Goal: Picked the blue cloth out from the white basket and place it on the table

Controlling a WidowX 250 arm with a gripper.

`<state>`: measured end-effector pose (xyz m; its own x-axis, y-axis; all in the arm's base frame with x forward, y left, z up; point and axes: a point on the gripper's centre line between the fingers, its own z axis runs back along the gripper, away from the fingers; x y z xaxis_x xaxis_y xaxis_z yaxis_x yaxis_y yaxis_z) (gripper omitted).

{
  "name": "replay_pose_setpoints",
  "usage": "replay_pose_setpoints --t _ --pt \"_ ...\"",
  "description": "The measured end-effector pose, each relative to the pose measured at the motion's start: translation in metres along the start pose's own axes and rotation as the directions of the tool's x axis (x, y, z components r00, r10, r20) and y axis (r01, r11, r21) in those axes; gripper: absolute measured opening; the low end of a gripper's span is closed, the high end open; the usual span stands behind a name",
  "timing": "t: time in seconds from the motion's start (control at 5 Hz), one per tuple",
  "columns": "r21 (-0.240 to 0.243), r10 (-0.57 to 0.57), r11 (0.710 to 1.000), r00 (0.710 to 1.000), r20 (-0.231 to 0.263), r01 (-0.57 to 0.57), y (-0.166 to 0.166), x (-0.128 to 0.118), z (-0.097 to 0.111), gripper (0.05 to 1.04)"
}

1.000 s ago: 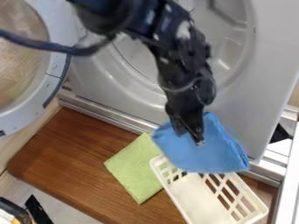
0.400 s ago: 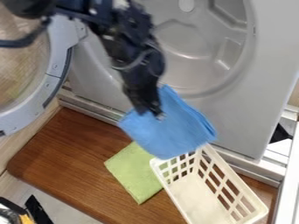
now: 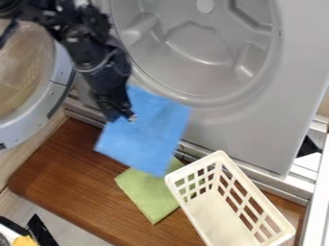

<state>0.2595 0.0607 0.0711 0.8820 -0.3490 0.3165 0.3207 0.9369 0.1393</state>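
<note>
One end effector (image 3: pixel 125 117) is gripping the blue cloth (image 3: pixel 149 129), which is hanging above the counter (image 3: pixel 77 178), partly in front of the green cloth (image 3: pixel 151 194), outside the basket (image 3: pixel 193 166). Good placing is calling for bare counter beneath, slow lowering, and releasing only once the cloth's lower edge is touching.

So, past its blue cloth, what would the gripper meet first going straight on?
From the gripper, probably the green cloth, or the wooden board beneath it; depth is unclear.

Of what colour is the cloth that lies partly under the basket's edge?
The cloth is light green, seen in the camera view.
</note>
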Motion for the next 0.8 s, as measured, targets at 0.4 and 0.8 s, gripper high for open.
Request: replay_pose_setpoints --t 0.4,0.8 --pt "-0.028 0.092 0.995 0.992 -0.084 -0.094 0.017 -0.032 -0.035 0.053" --pt "-0.100 0.113 0.987 0.985 -0.135 -0.126 0.005 -0.045 -0.065 0.053"
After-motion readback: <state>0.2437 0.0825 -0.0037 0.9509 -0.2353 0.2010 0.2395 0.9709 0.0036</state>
